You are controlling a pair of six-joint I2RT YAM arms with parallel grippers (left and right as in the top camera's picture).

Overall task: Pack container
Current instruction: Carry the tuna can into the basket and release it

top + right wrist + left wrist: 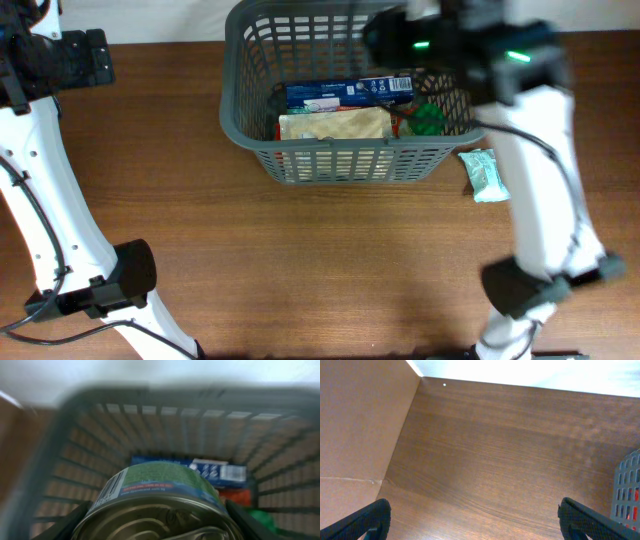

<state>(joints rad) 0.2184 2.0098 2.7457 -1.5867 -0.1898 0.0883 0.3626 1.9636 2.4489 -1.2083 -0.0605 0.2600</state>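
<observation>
dark grey container, slotted sides, thick rim; right jaws hold can.

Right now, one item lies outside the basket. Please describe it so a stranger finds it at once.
Find the big grey basket at the far side of the table. Beside its right wall, near the front corner, a small pale green packet lies flat on the wood. Unlike the packed goods, it lies outside the basket.

A brown wooden table carries the container and, just beside it, a teal packet.
</observation>
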